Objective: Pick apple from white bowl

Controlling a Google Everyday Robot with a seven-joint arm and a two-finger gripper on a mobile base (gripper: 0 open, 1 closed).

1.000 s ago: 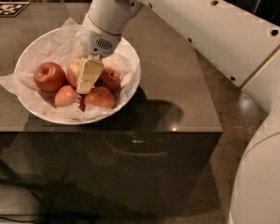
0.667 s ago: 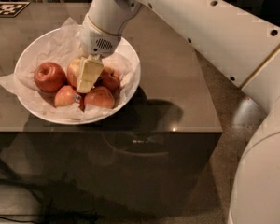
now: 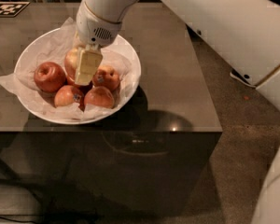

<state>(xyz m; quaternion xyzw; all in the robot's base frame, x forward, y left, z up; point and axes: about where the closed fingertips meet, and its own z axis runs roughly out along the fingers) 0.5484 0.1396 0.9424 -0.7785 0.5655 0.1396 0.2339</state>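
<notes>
The white bowl (image 3: 129,80), lined with crumpled white paper, sits on the left of the dark table (image 3: 177,73). The apple (image 3: 71,59), yellow-green with a red blush, lies at the bowl's middle, mostly hidden behind the gripper. My gripper (image 3: 82,67) reaches down into the bowl from above. Its cream finger (image 3: 87,65) lies against the apple's right side and the jaws are closed on the apple. A dark-red apple (image 3: 49,76) lies to the left.
Three smaller red-orange apples (image 3: 106,77) (image 3: 99,97) (image 3: 68,95) crowd the bowl below and right of the gripper. A black-and-white marker tag (image 3: 8,8) lies at the table's far left. My white arm (image 3: 214,27) spans the upper right. Smooth floor lies right of the table edge.
The gripper and the yellow-green apple have risen slightly in the bowl. The other apples and the bowl have not moved.
</notes>
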